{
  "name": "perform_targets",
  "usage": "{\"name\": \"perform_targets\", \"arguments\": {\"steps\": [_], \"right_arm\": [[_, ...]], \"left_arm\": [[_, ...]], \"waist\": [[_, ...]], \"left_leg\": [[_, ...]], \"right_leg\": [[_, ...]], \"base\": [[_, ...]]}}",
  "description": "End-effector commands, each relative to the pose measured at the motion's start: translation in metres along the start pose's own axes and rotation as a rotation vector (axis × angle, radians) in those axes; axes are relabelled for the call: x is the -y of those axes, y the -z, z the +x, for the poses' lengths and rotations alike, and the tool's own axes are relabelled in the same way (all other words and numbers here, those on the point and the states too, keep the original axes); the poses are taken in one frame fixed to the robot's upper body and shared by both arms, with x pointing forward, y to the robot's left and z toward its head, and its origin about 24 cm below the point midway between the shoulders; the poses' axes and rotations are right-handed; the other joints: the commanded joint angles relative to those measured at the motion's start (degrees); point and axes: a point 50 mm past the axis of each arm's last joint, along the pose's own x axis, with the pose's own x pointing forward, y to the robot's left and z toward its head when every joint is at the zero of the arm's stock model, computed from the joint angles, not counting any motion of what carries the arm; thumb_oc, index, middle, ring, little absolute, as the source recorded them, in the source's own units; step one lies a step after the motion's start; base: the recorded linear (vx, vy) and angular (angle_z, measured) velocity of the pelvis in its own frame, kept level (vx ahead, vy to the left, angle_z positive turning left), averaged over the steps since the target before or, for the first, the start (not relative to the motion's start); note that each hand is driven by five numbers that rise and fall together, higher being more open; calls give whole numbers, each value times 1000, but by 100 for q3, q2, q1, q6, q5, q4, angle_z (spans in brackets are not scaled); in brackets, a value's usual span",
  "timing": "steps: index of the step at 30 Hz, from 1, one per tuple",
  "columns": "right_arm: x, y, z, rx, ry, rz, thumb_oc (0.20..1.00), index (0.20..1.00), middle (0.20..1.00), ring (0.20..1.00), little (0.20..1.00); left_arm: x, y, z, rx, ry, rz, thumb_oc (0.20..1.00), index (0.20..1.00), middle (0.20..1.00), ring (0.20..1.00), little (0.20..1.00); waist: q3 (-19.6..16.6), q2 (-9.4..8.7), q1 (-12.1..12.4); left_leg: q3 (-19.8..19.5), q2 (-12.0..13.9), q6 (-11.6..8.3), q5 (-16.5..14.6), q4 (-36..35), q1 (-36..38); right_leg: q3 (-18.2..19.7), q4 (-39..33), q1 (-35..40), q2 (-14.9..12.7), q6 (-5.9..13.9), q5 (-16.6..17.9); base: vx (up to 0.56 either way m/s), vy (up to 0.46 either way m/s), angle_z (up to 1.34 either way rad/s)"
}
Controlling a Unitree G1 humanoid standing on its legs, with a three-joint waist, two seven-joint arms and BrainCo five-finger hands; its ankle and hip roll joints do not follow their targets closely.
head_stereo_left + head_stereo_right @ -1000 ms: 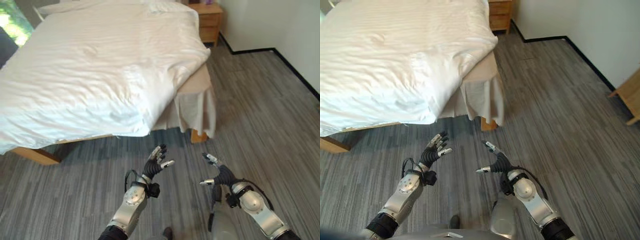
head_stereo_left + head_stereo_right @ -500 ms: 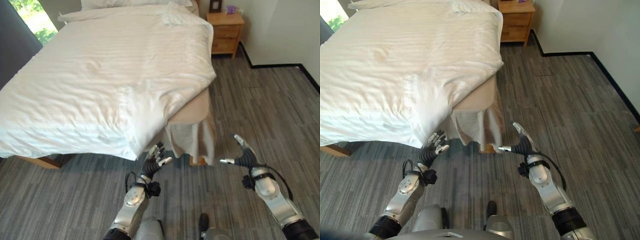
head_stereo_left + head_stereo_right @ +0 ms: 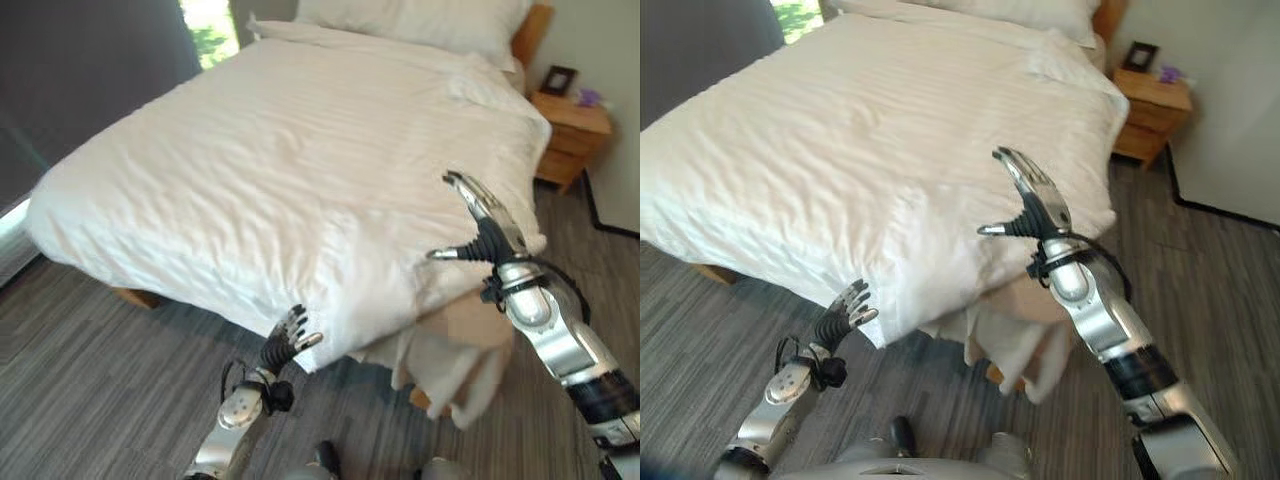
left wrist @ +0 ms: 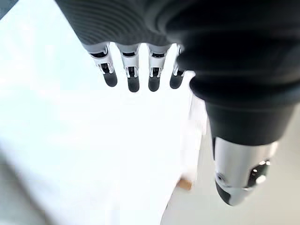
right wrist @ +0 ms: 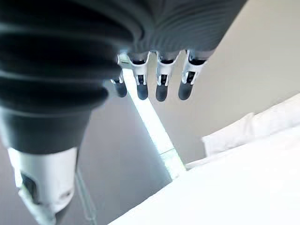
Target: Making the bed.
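While the robot is closing in on the bed, the whole view has shifted since half a second ago, so the camera has moved and the bed itself has not. The white duvet is lying spread over the mattress, its near corner hanging off the foot of the bed above the beige bed skirt. The left hand is now hovering just left of that hanging corner, fingers straight and holding nothing. The right hand has risen from beside the bed's corner to above the duvet's edge, fingers extended, thumb apart, also holding nothing. Pillows are lying at the head of the bed, with a wooden nightstand beside it. Judgement: both hands are being positioned to take the duvet's corner; no grasp is made yet.
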Motion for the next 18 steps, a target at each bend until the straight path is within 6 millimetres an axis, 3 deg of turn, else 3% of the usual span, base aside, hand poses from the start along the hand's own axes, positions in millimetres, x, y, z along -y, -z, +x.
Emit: {"name": "perform_targets", "arguments": {"steps": [1, 2, 4, 8, 11, 12, 15, 17, 18], "right_arm": [[-3, 18, 21, -100, 19, 5, 1000, 1000, 1000, 1000, 1000], [-11, 26, 22, -156, -4, 25, 1000, 1000, 1000, 1000, 1000], [-29, 48, 25, -275, -76, 4, 1000, 1000, 1000, 1000, 1000], [-58, 73, 22, -464, -190, 35, 1000, 1000, 1000, 1000, 1000], [-90, 82, 1, -575, -293, 118, 1000, 1000, 1000, 1000, 1000], [-109, 83, -15, -620, -370, 143, 1000, 1000, 1000, 1000, 1000], [-125, 83, -32, -643, -445, 156, 1000, 1000, 1000, 1000, 1000], [-125, 83, -32, -643, -445, 156, 1000, 1000, 1000, 1000, 1000], [-125, 84, -35, -648, -452, 150, 551, 551, 551, 551, 551]], "left_arm": [[4, -16, -2, 81, 58, -27, 1000, 1000, 1000, 1000, 1000], [1, -12, -6, 68, 45, -34, 1000, 1000, 1000, 1000, 1000], [1, -8, -7, 50, 55, -35, 1000, 1000, 1000, 1000, 1000], [-1, -5, -12, 38, 52, -76, 1000, 1000, 1000, 1000, 1000], [3, 7, -16, -9, 72, -76, 1000, 1000, 1000, 1000, 1000], [6, 12, -16, -32, 89, -71, 1000, 1000, 1000, 1000, 1000], [10, 16, -16, -45, 105, -94, 1000, 1000, 1000, 1000, 1000], [10, 16, -16, -45, 105, -94, 1000, 1000, 1000, 1000, 1000], [11, 17, -16, -49, 108, -99, 1000, 1000, 1000, 1000, 1000]], "waist": [[44, -232, 260], [39, -320, 338], [-37, -378, 578], [-110, -300, 765], [-106, -189, 930], [-95, -117, 1042], [4, 11, 1134], [-4, 11, 1126], [22, 40, 1137]], "left_leg": [[-260, 309, -675, -80, -7, -15], [-334, 281, -701, -94, -7, 89], [-367, 272, -743, -84, -7, 56], [-558, 300, -806, -47, -7, 79], [-708, 319, -869, 0, -7, 8], [-782, 317, -894, 15, -7, -44], [-976, 314, -935, 132, -7, -251], [-985, 314, -935, 135, -7, -260], [-1035, 301, -948, 175, -7, -341]], "right_leg": [[564, -2609, 652, 356, -151, 1281], [733, -2616, 704, 307, -13, 1584], [550, -2896, 844, 256, -73, 1564], [270, -3199, 1182, 310, -121, 1672], [20, -3359, 1326, 347, -166, 1584], [-110, -3422, 1370, 372, -187, 1535], [-247, -3460, 1325, 427, -234, 1473], [-256, -3459, 1320, 427, -235, 1471], [-302, -3470, 1300, 433, -239, 1468]], "base": [[280, -246, 116], [195, -162, 136], [161, -125, 101], [144, -93, 14], [108, -49, 20], [83, -39, 26], [18, -21, 35], [-28, -4, 26], [-49, 5, 28]]}}
